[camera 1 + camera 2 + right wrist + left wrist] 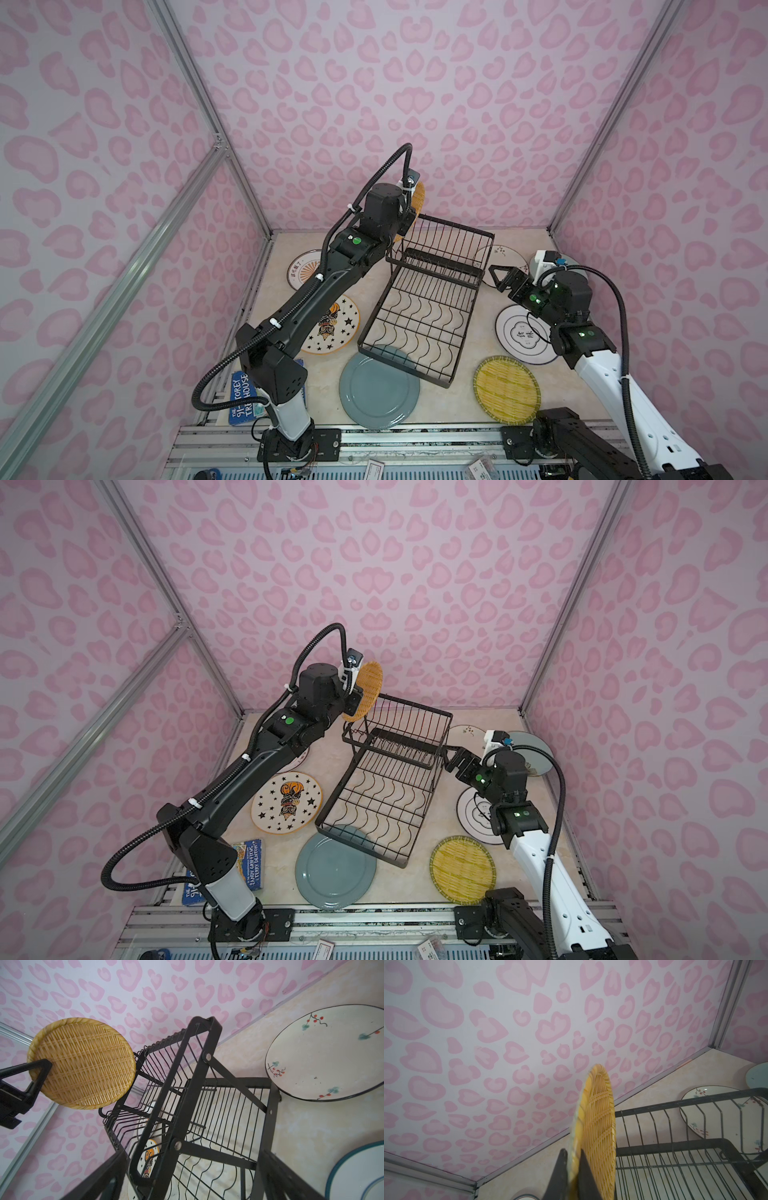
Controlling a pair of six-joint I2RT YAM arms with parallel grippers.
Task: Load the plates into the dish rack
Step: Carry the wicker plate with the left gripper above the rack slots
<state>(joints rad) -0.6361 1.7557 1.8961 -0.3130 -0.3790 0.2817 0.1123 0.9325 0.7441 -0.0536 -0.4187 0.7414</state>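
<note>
The left arm hides much of the sunburst plate and part of the star plate. The left gripper is clenched on the rim of the orange woven plate, which stands on edge in the air just beside the far, raised end of the black wire rack. The rack's near corner overlaps the teal plate. The right gripper, jaws spread wide and grasping nothing, sits beside the raised tier, and its arm covers part of the ringed plate.
</note>
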